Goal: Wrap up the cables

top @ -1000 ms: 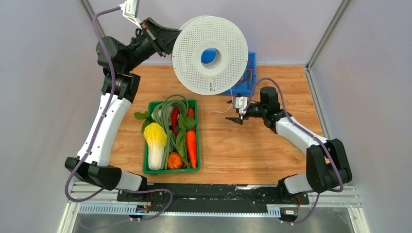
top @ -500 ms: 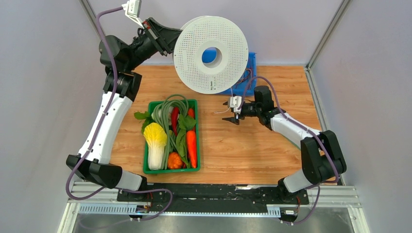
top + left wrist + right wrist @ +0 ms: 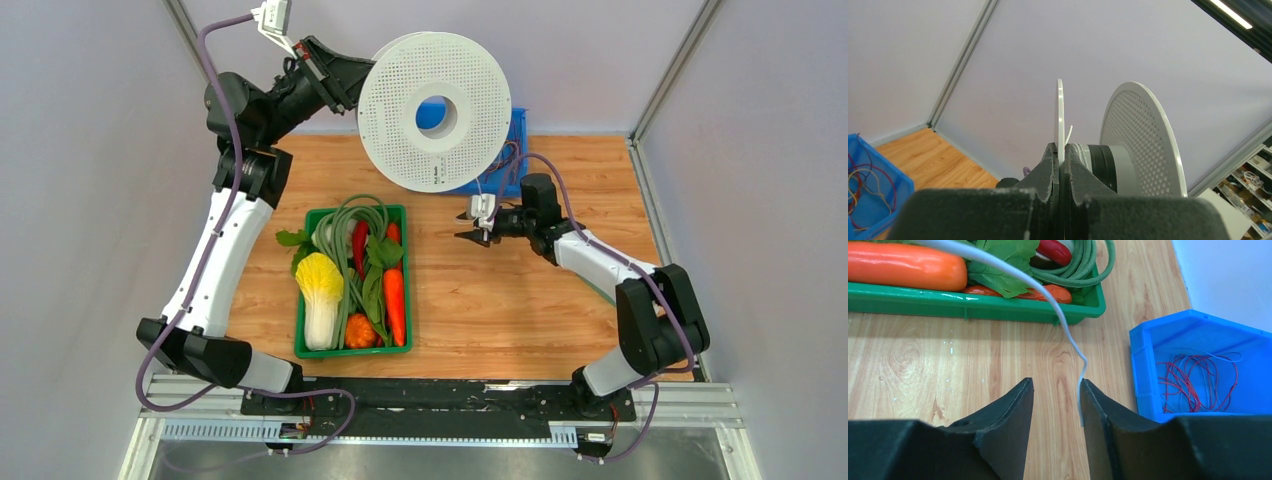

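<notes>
The pale-grey perforated spool hangs in the air over the table's far edge, its face towards the top camera. My left gripper is shut on the spool's rear flange; in the left wrist view the fingers pinch that thin flange edge-on. A few turns of the white wire lie on the hub. My right gripper is low over the wood, below the spool, with its jaws open. The loose end of the white wire curves down and rests against the inner face of one finger, not clamped.
A blue bin with red and purple wire coils stands behind the right gripper. A green tray of toy vegetables lies centre-left, and its rim also shows in the right wrist view. Walls enclose the table on three sides.
My right gripper has moved a little to the left and farther from the arm bases, closer under the spool. The spool and left arm shifted only slightly.
</notes>
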Tool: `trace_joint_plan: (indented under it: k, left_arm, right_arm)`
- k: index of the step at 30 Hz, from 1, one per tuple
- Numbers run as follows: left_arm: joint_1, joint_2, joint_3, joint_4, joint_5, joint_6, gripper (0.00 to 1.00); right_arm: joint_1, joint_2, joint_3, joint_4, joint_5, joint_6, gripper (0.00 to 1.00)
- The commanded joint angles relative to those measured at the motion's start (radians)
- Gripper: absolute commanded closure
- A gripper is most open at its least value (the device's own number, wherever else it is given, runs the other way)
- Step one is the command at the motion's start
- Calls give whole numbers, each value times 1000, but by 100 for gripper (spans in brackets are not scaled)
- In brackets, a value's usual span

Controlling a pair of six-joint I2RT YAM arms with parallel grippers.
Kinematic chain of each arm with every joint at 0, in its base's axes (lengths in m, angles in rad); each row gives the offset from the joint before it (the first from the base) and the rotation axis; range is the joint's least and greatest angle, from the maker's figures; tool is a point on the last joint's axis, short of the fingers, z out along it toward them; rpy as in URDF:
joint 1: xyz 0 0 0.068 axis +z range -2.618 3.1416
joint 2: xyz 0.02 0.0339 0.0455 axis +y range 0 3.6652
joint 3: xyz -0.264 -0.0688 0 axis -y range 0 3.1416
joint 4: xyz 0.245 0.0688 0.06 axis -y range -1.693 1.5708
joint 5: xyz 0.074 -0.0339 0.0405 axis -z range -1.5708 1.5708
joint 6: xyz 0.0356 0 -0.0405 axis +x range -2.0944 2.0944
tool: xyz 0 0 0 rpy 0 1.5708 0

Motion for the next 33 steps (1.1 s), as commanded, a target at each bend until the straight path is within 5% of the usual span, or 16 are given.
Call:
trace_joint_plan:
  k: [1, 9, 13, 19, 27, 33]
  left_arm:
    - [-4, -4, 41, 75, -30, -22, 100]
    - [-4, 2, 39, 65, -38, -16, 100]
    - [-4, 5, 38, 54, -56, -10, 100]
    - [5, -4, 21, -50, -168, 62, 100]
    - [64, 22, 27, -386, -528, 173, 100]
    - [52, 145, 200, -722, -843, 341, 100]
  right_arm:
    - [8, 20, 46, 46, 6, 20, 59]
    - [8, 12, 51, 37, 3, 28, 80]
    - [6, 1, 46, 20, 3, 26, 100]
    - [6, -31, 20, -38, 14, 9, 100]
    - [-1, -187, -115, -244, 5, -133, 100]
    - [2, -360, -89, -437, -38, -190, 100]
